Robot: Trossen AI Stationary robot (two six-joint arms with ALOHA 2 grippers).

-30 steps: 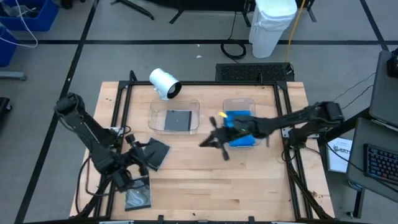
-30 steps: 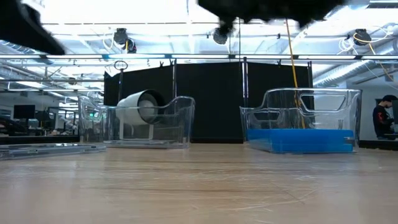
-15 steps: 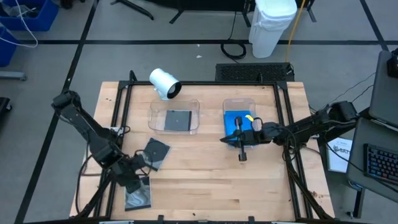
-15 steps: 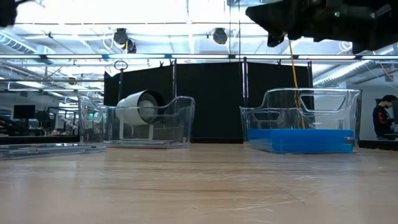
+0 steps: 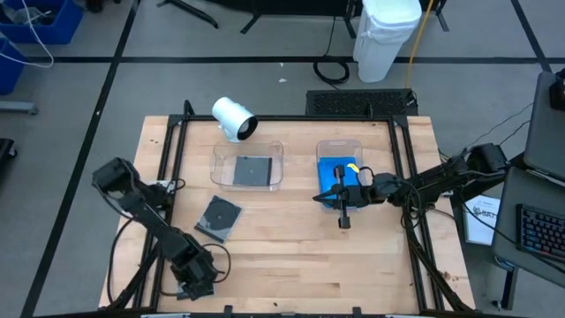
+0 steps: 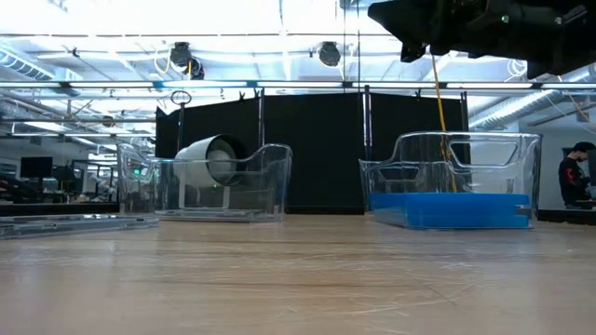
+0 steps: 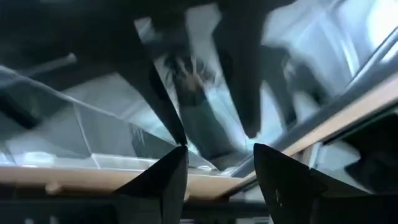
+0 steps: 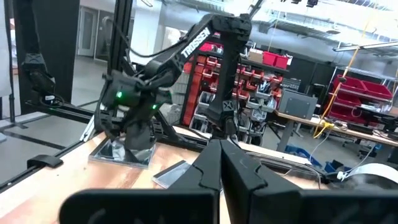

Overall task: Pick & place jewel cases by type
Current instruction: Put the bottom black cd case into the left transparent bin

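left arm down on a clear case, right arm parked

step in hand, by judgement: pickup of a grey/clear jewel case (image 8: 127, 152) at the table's near-left corner. left gripper (image 5: 196, 279) sat low over it, fingers (image 7: 165, 180) spread part-way; no grip seen. next move calls for closing on the case edge, lifting clear, then carrying to the left tray (image 5: 248, 166), which already held one dark case (image 5: 252, 170). a second dark case (image 5: 218, 217) lay loose on the table betw. the corner and that tray. blue cases (image 5: 339, 179) were in the right tray (image 5: 341, 147).

right gripper (image 5: 342, 212) hung just beside the right tray, fingers pressed together, empty.

views: high view hid the corner case under the left gripper; right wrist view showed it flat beneath. low view showed trays, white cylinder (image 6: 210, 161), a flat case at left and the right gripper.
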